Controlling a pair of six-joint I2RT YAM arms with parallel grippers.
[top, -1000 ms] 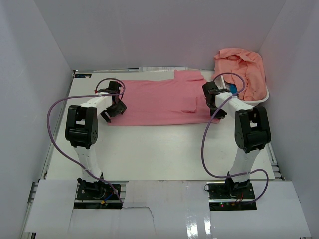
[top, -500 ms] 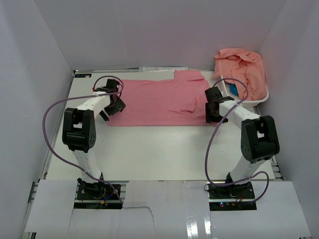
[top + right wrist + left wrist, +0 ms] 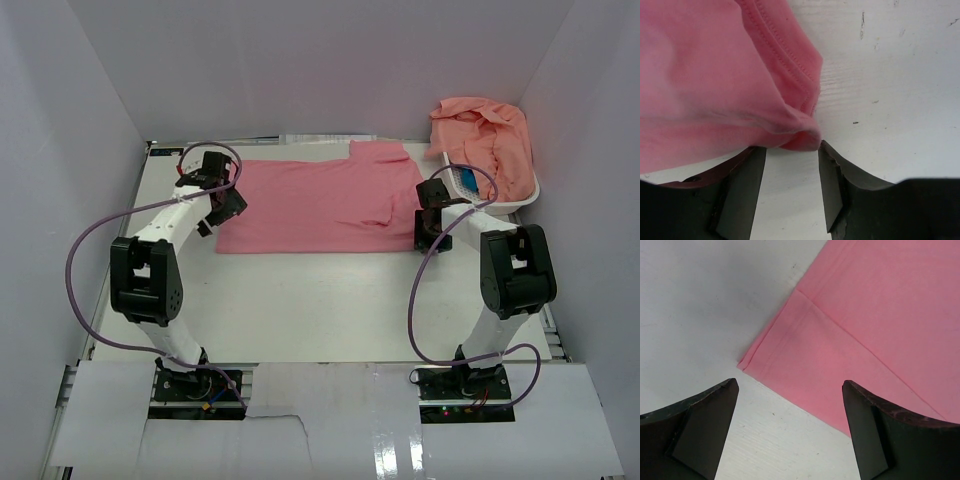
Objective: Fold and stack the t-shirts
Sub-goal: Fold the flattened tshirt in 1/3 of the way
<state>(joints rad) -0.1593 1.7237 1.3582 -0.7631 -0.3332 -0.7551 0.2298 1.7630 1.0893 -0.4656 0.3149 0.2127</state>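
Your left gripper (image 3: 790, 387) has its two dark fingers (image 3: 695, 425) spread wide apart. Looking out between them, you see a corner of the pink t-shirt (image 3: 865, 315) lying flat on the white table (image 3: 700, 295). A thin straight line runs across the cloth near that corner. It could be a seam or a crease.

Your right gripper (image 3: 791, 146) has its fingers (image 3: 742, 190) part way apart. A strip of bare table shows between them. A rolled, bunched bit of the shirt's edge sits right at the fingertips. It seems to touch both tips, but you cannot tell if they are pinching it or are only next to it. The stitched hem curls over just past that bunch.

From above, the pink t-shirt is spread out flat across the far half of the table. Its long side goes from left to right. The left gripper is at the shirt's left end and the right gripper is at its right end. A short sleeve sticks out at the far edge, near the right end.

Past the right gripper, in the far right corner, stands a white basket (image 3: 528, 192). The peach t-shirts (image 3: 490, 135) are heaped in it and hang over its rim. White walls (image 3: 300, 60) stand round the table on three sides.
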